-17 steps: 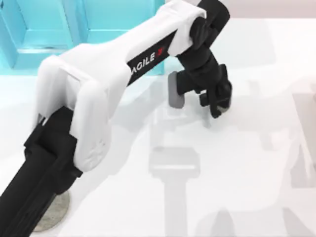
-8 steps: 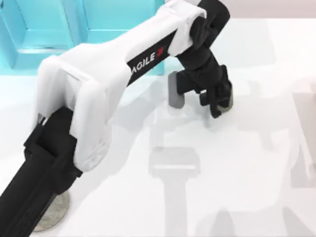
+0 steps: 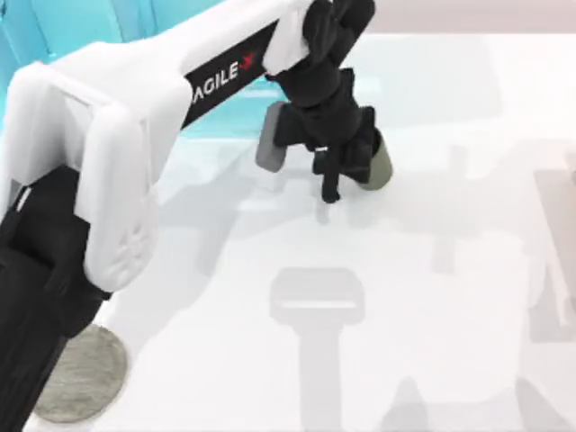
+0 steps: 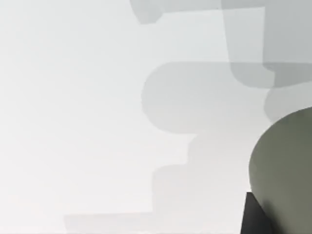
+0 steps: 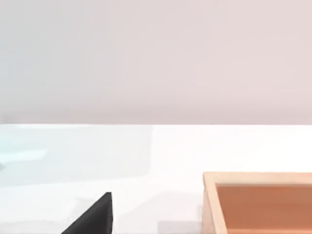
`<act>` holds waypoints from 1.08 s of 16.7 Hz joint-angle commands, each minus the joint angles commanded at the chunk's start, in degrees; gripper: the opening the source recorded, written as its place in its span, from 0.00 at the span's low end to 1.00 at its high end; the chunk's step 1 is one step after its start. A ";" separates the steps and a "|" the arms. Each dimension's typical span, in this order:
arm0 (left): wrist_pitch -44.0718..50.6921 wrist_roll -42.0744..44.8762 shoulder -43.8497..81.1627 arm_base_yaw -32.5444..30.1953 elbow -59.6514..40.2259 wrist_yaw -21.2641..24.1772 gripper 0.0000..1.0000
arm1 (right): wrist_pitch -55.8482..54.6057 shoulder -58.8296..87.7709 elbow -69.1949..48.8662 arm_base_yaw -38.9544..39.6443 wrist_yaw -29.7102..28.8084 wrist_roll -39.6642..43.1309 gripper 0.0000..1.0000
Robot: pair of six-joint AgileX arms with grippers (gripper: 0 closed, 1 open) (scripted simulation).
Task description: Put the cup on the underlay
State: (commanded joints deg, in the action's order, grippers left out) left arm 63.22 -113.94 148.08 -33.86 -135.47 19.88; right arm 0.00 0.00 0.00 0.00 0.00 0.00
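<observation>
— Where is my left gripper [image 3: 346, 171] right now?

— From the top view I see it out over the far middle of the white counter [image 3: 432, 360], hanging from the long white and black left arm [image 3: 135, 135] that reaches in from the near left.

— And what is it doing with its fingers?

— They are clamped on the cup [image 3: 376, 164]. In the top view the cup's olive-grey side shows just to the right of the black fingers [image 3: 331, 184]. In my left wrist view the cup [image 4: 285, 170] sits close against a dark finger edge [image 4: 253, 217], with the pale counter [image 4: 87, 122] and soft grey shadows beyond it.

— Is the cup standing on the counter?

— I cannot tell from these pictures whether its base touches the surface.

— Where is the underlay?

— The underlay [image 3: 81, 373] lies flat at the near left corner of the counter, partly covered by the black lower part of my left arm. It is well apart from the cup.

— Anything else around?

— A teal box [image 3: 27, 36] stands at the far left behind the arm. My right wrist view shows a wooden tray [image 5: 258, 200] on the counter and a dark finger tip [image 5: 95, 217] at the edge; I cannot tell how the right gripper's fingers stand.
</observation>
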 joint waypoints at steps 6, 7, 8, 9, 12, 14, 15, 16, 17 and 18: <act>4.21 32.07 -13.97 7.55 19.07 -6.05 0.00 | 0.00 0.00 0.00 0.00 0.00 0.00 1.00; 4.91 38.37 -16.59 8.89 22.73 -7.13 0.00 | 0.00 0.00 0.00 0.00 0.00 0.00 1.00; 5.61 44.81 -19.31 10.26 26.47 -8.24 0.00 | 0.00 0.00 0.00 0.00 0.00 0.00 1.00; 6.33 51.36 -22.11 11.67 30.26 -9.39 0.00 | 0.00 0.00 0.00 0.00 0.00 0.00 1.00; 8.36 70.60 -30.91 15.98 41.66 -12.89 0.00 | 0.00 0.00 0.00 0.00 0.00 0.00 1.00; 9.41 82.07 -36.67 18.75 48.87 -15.11 0.00 | 0.00 0.00 0.00 0.00 0.00 0.00 1.00; 9.87 87.10 -39.34 20.03 52.22 -16.13 0.00 | 0.00 0.00 0.00 0.00 0.00 0.00 1.00; 10.30 91.56 -41.82 21.22 55.33 -17.07 0.00 | 0.00 0.00 0.00 0.00 0.00 0.00 1.00; 10.69 95.43 -44.12 22.30 58.16 -17.92 0.00 | 0.00 0.00 0.00 0.00 0.00 0.00 1.00; 11.04 98.71 -46.20 23.27 60.70 -18.68 0.00 | 0.00 0.00 0.00 0.00 0.00 0.00 1.00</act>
State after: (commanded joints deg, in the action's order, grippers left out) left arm 74.26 -15.23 101.88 -10.58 -74.77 1.20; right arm 0.00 0.00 0.00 0.00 0.00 0.00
